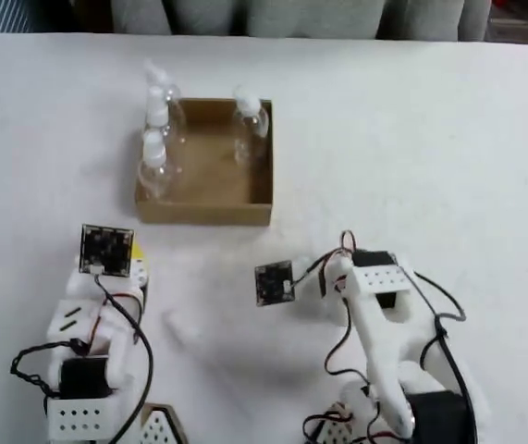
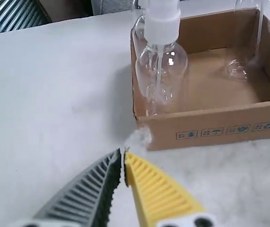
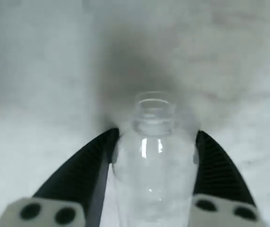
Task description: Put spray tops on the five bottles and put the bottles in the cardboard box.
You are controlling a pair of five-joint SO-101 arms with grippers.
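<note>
Held tight between the black fingers of the right gripper: a clear plastic bottle with an open neck, one finger on each side. No spray top on it yet. Down by the right arm, well apart from the box. Probably gripped by the body like this to keep it steady and to leave the neck free for a top.

Farther off, near the middle of the white table: a brown cardboard box, open at the top. Standing up inside it, at least four clear bottles with white spray tops, three by the left wall and one in the far right corner. Tucked against the walls, most likely to save room for more.

On the near side of the box, close to its near left corner: the left gripper. Grey and yellow fingers pressed together, nothing between them. Free, perhaps, to go and fetch the next top.
</note>
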